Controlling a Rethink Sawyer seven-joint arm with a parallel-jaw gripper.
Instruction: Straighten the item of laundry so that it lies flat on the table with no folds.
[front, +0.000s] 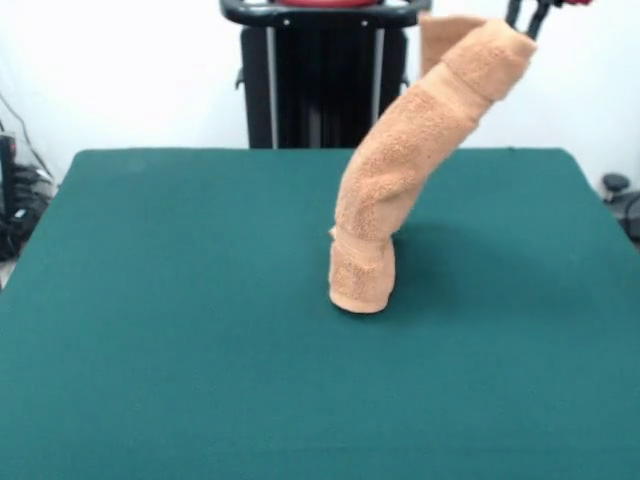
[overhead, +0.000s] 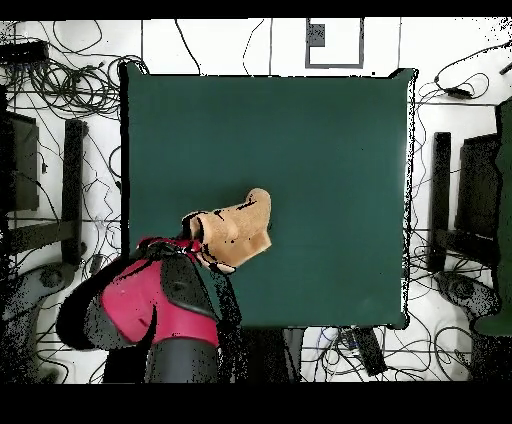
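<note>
Dark green felt covers the table (front: 150, 350), which fills most of the front view beneath a white wall. At the top right edge of that view, the gripper (front: 528, 22) shows only its dark tips, pinching the upper end of the towel (front: 400, 170). From that hold the orange-tan cloth hangs down as a long bunched column, leaning leftward, its lower end resting on the felt near the middle of the table. Overhead, the towel (overhead: 240, 232) appears as a rumpled mass beside the red and black arm (overhead: 160, 300), toward the robot's side of the table.
</note>
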